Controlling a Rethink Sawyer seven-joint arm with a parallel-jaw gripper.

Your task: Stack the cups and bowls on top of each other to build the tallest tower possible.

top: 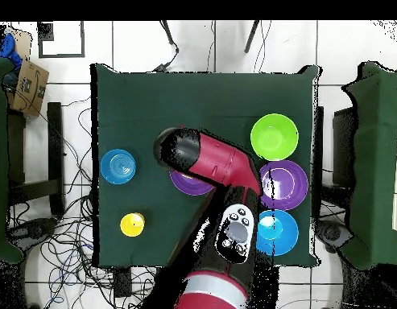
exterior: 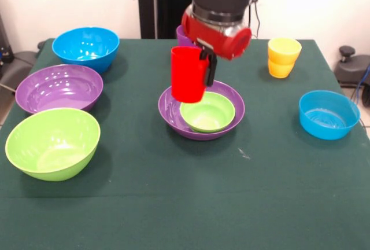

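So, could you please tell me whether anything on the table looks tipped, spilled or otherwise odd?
Nothing is spilled or damaged. No item is tilted; the large lime green bowl sits flat on the table. The red cup hangs upright in the claw above the small green bowl.

A glossy red wrist housing [exterior: 218, 33] is capped by a silver ring and a black cylinder. From overhead, a grey button panel [top: 236, 228] is seen on the red arm [top: 221, 165].
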